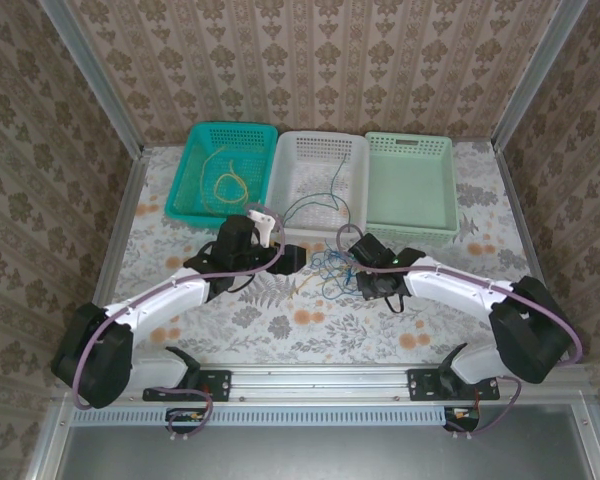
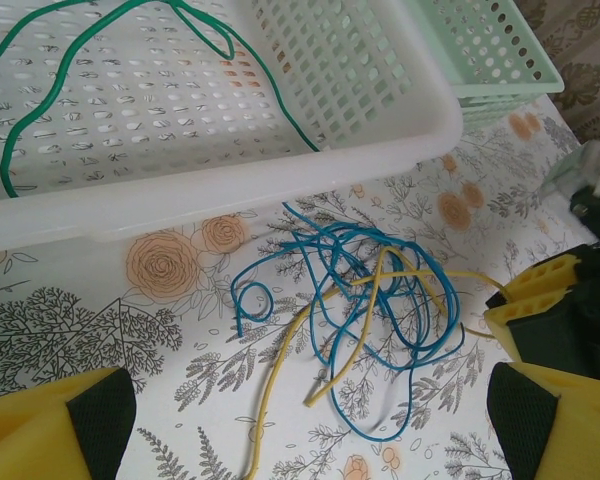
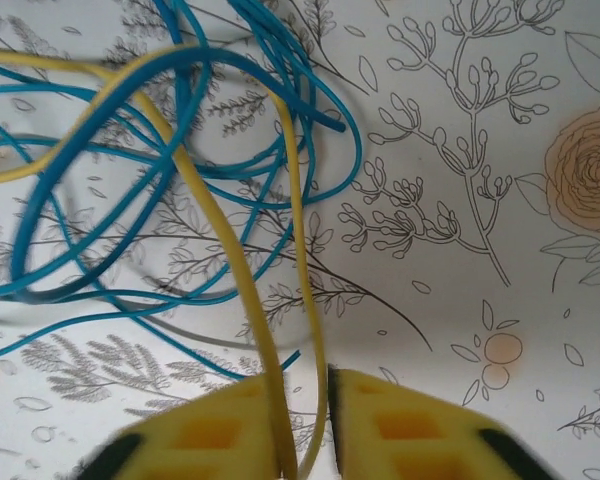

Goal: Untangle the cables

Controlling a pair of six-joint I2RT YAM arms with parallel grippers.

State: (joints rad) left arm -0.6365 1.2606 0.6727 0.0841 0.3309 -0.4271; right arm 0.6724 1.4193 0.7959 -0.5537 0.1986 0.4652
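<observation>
Right gripper (image 3: 305, 425) jaws pinch the yellow cable (image 3: 217, 250), left gripper (image 2: 300, 410) jaws stand wide; pulling risks tightening the blue cable (image 3: 195, 58) loops around it.

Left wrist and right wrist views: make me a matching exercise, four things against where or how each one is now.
1 green cable
2 blue cable
3 yellow cable
4 left end effector

A open, holding nothing
B pinched by the right end effector
C inside the white basket
D tangled on the table, not gripped

Pairs: 1-C, 2-D, 3-B, 4-A
</observation>
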